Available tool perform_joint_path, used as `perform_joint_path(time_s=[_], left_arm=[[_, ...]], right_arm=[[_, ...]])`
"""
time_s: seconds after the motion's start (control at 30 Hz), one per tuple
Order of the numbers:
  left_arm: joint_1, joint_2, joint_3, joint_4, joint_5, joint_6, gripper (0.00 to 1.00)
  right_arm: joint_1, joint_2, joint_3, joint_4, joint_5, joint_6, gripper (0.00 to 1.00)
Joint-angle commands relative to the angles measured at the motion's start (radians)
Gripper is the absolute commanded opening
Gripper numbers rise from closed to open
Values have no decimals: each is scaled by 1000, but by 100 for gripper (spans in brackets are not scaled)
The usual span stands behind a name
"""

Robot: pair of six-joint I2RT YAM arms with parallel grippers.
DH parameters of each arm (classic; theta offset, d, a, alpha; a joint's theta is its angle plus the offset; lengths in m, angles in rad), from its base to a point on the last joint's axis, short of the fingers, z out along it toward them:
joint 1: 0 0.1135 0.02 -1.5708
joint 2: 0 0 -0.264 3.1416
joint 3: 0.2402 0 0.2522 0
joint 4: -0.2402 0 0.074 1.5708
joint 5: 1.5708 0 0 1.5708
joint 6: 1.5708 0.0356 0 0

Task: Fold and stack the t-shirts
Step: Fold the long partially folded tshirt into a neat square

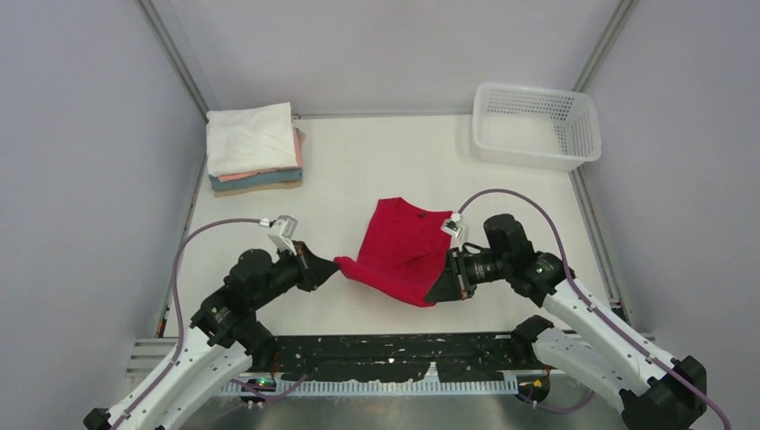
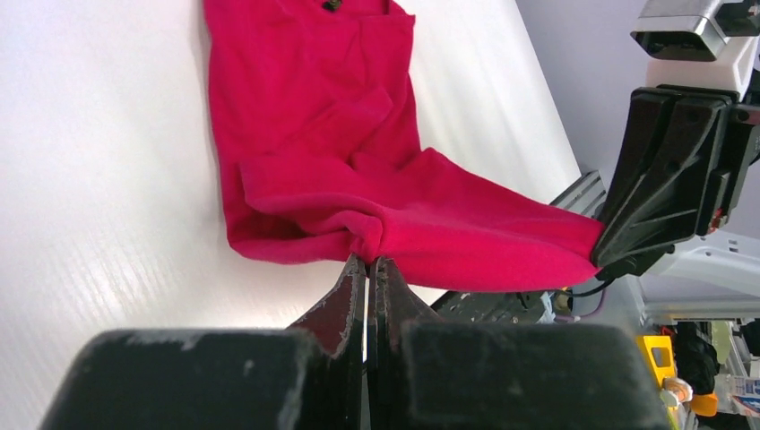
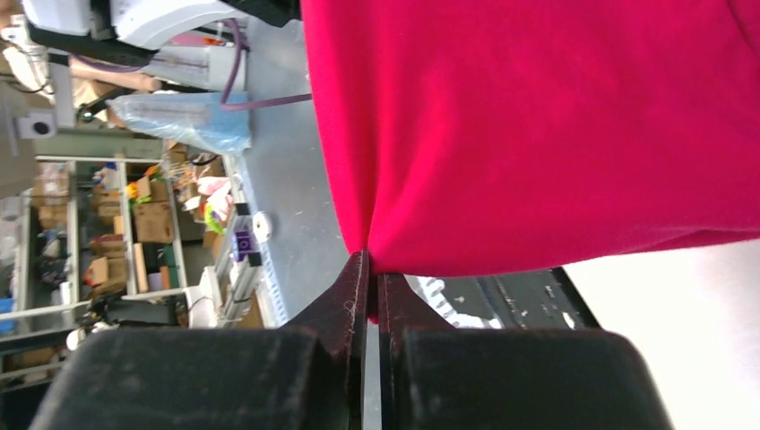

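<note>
— Where is your red t-shirt (image 1: 399, 251)?
— Centre, its near edge lifted and stretched left to right. Only the overhead view gives you the folded stack (image 1: 254, 148), far left.
— The tools?
— Your wrist views settle it: left gripper (image 2: 367, 262) and right gripper (image 3: 369, 255) each clench that shirt.

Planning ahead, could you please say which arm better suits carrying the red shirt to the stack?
Probably left: left gripper and right gripper both pinch the red shirt, but the stack lies leftward.

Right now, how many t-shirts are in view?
5: plain red cloth t-shirt at centre; white shirt atop salmon pink shirt, teal shirt and tan shirt, folded, stacked back left. More may hide within.
</note>
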Motion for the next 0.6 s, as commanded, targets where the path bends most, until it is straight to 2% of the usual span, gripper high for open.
perform_joint_path(time_s=[0.0, 0.13, 0.3, 0.57], left_arm=[[3, 22, 50, -19, -103, 24, 0], [4, 148, 119, 52, -127, 52, 0], [5, 353, 229, 125, -207, 101, 0], [76, 682, 405, 209, -189, 133, 0]], right_arm=[[-2, -26, -13, 75, -123, 91, 6], [-41, 12, -1, 76, -124, 97, 6], [-196, 48, 28, 65, -126, 41, 6], [-304, 212, 125, 39, -76, -68, 6]])
